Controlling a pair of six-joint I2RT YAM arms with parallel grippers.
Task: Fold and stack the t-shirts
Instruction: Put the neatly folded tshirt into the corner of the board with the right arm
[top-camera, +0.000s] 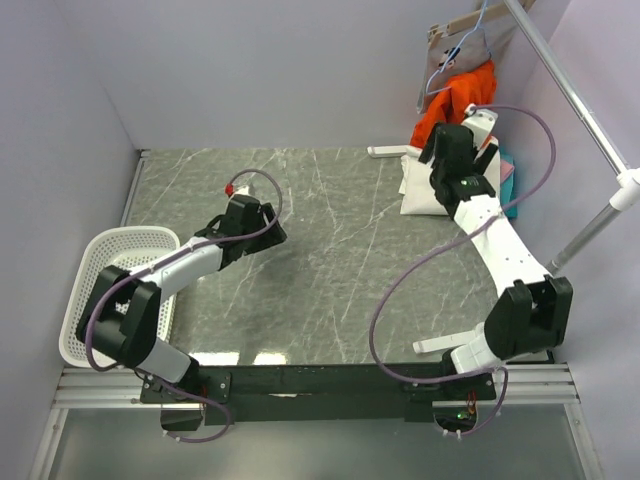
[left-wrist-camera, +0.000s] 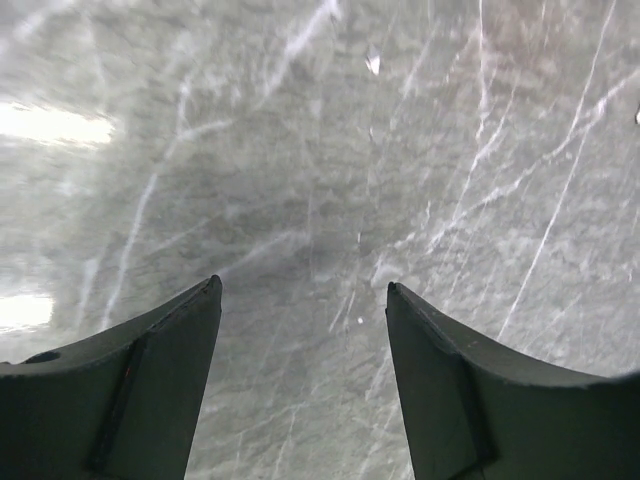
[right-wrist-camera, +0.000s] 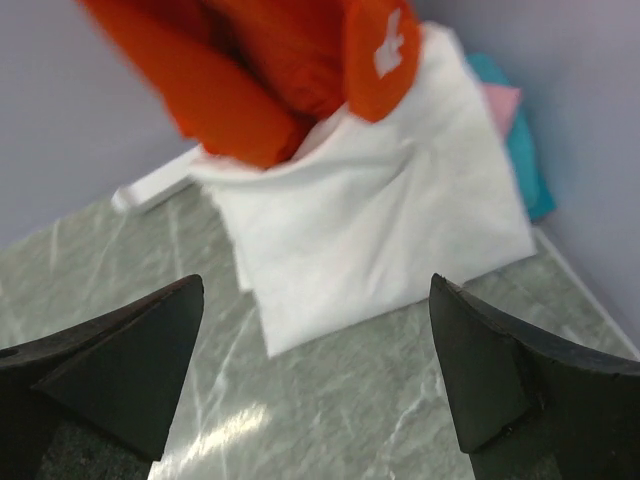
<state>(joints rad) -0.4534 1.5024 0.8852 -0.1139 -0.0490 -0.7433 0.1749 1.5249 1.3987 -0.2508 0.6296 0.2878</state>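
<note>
A folded white t-shirt (top-camera: 418, 196) lies at the back right of the marble table; in the right wrist view (right-wrist-camera: 380, 220) it fills the middle. Under it, at its right edge, a pink shirt (right-wrist-camera: 502, 100) and a teal shirt (right-wrist-camera: 525, 160) peek out, and the teal one also shows in the top view (top-camera: 510, 195). No red print shows on the white shirt. My right gripper (top-camera: 437, 150) (right-wrist-camera: 315, 285) hovers over the near edge of the white shirt, open and empty. My left gripper (top-camera: 272, 236) (left-wrist-camera: 303, 285) is open and empty over bare table left of centre.
An orange-red cloth (top-camera: 455, 95) (right-wrist-camera: 260, 70) with a white mark hangs at the back wall and overlaps the white shirt's far edge. A white basket (top-camera: 90, 260) stands at the left edge. A metal pole (top-camera: 580, 100) runs along the right side. A white strip (top-camera: 385, 151) lies at the back.
</note>
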